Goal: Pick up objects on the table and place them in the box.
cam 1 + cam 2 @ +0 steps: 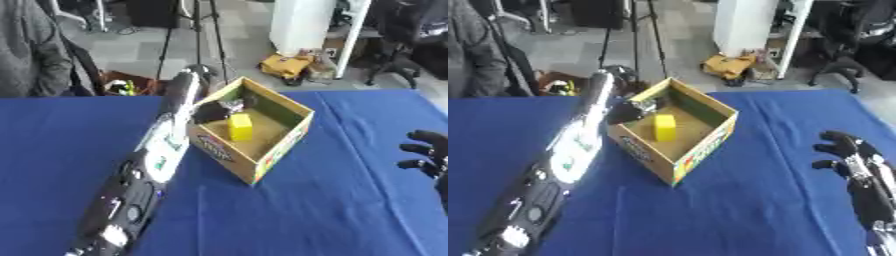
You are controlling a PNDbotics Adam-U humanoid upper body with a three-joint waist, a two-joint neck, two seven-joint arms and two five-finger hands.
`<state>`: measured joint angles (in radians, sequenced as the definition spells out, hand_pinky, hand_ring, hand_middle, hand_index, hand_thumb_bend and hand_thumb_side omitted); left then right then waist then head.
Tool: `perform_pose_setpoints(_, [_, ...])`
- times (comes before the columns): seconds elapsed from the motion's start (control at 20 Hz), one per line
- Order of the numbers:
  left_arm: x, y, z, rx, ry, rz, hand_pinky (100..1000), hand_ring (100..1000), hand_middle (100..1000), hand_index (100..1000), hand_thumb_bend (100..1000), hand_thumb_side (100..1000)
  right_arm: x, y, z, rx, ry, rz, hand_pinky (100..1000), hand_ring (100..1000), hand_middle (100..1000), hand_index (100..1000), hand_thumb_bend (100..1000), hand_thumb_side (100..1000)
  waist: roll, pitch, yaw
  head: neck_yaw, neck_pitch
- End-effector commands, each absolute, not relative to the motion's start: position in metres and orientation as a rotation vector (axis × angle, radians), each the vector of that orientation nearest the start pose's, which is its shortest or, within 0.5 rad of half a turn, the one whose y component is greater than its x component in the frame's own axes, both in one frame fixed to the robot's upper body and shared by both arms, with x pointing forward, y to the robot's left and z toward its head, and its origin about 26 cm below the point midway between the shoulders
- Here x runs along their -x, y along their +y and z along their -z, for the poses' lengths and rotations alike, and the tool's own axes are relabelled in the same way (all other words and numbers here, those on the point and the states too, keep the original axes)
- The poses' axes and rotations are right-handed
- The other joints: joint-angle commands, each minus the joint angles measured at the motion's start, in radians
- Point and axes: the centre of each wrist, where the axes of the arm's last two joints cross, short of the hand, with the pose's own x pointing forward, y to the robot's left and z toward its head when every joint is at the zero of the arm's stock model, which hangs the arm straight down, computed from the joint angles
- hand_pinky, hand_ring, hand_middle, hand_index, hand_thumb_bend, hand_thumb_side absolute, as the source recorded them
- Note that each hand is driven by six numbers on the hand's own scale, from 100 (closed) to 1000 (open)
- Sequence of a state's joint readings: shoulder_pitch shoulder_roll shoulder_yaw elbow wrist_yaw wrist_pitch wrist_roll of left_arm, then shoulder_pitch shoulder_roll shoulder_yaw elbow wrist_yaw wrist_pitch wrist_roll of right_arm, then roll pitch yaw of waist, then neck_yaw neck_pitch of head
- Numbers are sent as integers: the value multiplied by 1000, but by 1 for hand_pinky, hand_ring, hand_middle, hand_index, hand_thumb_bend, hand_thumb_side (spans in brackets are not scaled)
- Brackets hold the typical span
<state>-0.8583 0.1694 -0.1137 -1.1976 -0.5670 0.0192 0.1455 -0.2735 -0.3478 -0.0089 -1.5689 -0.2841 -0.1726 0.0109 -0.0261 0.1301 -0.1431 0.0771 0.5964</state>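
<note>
Placement looks to be the step in hand: the left arm (157, 155) stretches diagonally up from the lower left, and the left hand (627, 111) hangs over the near-left corner of the cardboard box (262, 157), reaching just inside its rim. That hand is dark, so I cannot tell whether its fingers are straight or curled, or whether anything is between them. A yellow block (240, 127) already lies on the box floor, near the middle and just beside the left hand, apart from the walls. It looks like a cube, about as wide as it is tall, with one face turned toward the camera. The box itself sits askew on the blue tablecloth (350, 210), one corner pointing at the robot and its green inner walls open to the top. The right hand (852, 159) hovers near the right edge of the table, fingers loosely spread and holding nothing, well apart from the box. No other loose object shows on the cloth, so my judgement is that the task is near its end; the next move would call for lifting the left hand straight up clear of the rim without catching the wall.
</note>
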Motion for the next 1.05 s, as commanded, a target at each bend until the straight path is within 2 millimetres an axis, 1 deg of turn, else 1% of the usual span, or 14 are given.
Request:
perform_pose_setpoints(0.05, [-420,202,-234,-533,-2214,598,596,654,595,733,892,704,-342,-316,-105,17,-2031,-133,571,734,745,763,494,642,-4,-20,20,-24,7])
perform_pose_setpoints(0.2, [-395,241,-231,-438,-2209,544,597,660,609,741,873,732,-340,-322,-107,43,-2038,-130,572,736,746,764,500,643,-2,-25,66,-30,16])
perform_pose_setpoints(0.25, [-387,260,-223,-449,-2173,506,598,662,611,744,878,747,-339,-324,-107,52,-2042,-125,572,736,746,764,500,643,-2,-27,83,-34,19])
perform_pose_setpoints(0.3, [-379,273,-216,-430,-2158,455,598,662,612,746,886,759,-339,-325,-108,58,-2045,-120,572,736,746,765,499,642,-2,-29,95,-37,22])
perform_pose_setpoints(0.4, [-367,294,-199,-372,-2124,358,601,673,628,763,916,820,-338,-326,-109,62,-2050,-114,572,738,748,767,504,642,-6,-29,110,-41,23])
perform_pose_setpoints(0.45, [-363,302,-191,-337,-2109,317,601,673,628,763,916,820,-338,-326,-109,62,-2052,-111,572,738,748,767,504,642,-7,-29,114,-41,24])
perform_pose_setpoints(0.5, [-359,309,-183,-303,-2094,276,607,688,649,778,933,862,-338,-326,-109,61,-2057,-102,572,739,751,769,505,641,-9,-28,119,-37,25])
perform_pose_setpoints(0.55, [-355,314,-177,-276,-2087,244,608,689,650,779,935,865,-338,-325,-110,60,-2062,-92,572,739,751,769,504,641,-10,-28,122,-34,27])
perform_pose_setpoints(0.7, [-347,325,-163,-232,-2064,155,611,694,658,785,930,930,-338,-324,-111,48,-2086,-49,575,741,755,770,500,652,-13,-26,126,-34,26])
perform_pose_setpoints(0.85, [-344,329,-153,-200,-2032,113,614,698,662,790,923,951,-338,-323,-113,32,-2103,-17,577,744,764,772,500,664,-16,-24,127,-32,24])
perform_pose_setpoints(0.9, [-343,330,-149,-183,-2018,103,615,700,664,791,920,962,-339,-323,-113,27,-2106,-7,578,747,770,772,513,671,-17,-23,125,-29,21])
perform_pose_setpoints(1.05, [-342,333,-142,-148,-1993,83,622,708,672,797,910,981,-340,-323,-110,21,-2095,25,581,756,782,775,511,687,-19,-21,121,-25,20])
